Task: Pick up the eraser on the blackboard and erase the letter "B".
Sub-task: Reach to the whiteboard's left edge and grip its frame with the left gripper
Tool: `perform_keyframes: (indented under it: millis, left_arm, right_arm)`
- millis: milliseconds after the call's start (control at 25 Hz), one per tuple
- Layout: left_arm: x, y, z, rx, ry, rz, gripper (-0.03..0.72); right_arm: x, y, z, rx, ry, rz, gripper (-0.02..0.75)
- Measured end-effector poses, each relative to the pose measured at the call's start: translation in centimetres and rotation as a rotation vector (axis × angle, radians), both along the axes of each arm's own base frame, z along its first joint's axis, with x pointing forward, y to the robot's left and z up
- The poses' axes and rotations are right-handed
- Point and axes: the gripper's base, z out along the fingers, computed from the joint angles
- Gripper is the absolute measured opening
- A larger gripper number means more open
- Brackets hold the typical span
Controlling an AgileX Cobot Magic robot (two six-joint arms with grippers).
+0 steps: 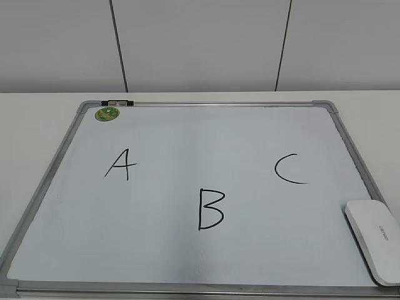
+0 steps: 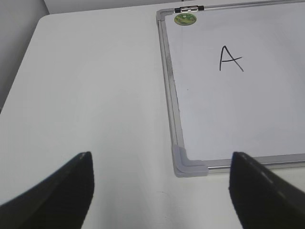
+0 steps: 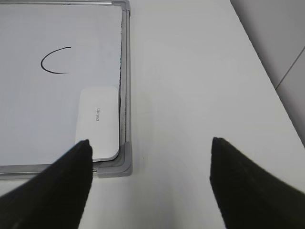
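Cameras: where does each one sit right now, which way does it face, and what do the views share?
Exterior view: in front of the table, slanting down at the blackboard with A, the letter "B", C and the eraser; no arm shows.
Left wrist view: above the table, off the blackboard's near left corner, facing the A; open left gripper frames it.
Right wrist view: above the near right corner, facing the eraser and C; open right gripper shows.
Shared: the eraser and C appear in the exterior and right wrist views.

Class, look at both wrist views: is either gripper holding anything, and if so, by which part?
Nothing is held. The left gripper and right gripper are both open and empty. The eraser lies untouched on the board's near right corner.
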Motion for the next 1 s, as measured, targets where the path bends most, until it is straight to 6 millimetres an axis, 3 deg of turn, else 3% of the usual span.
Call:
perform_keyframes:
  millis: [1000]
  left_arm:
    - [0.09, -0.04, -0.01, -0.003, 0.008, -0.002, 0.622]
  right_arm:
    - [0.0, 0.0, 0.0, 0.0, 0.0, 0.0, 0.591]
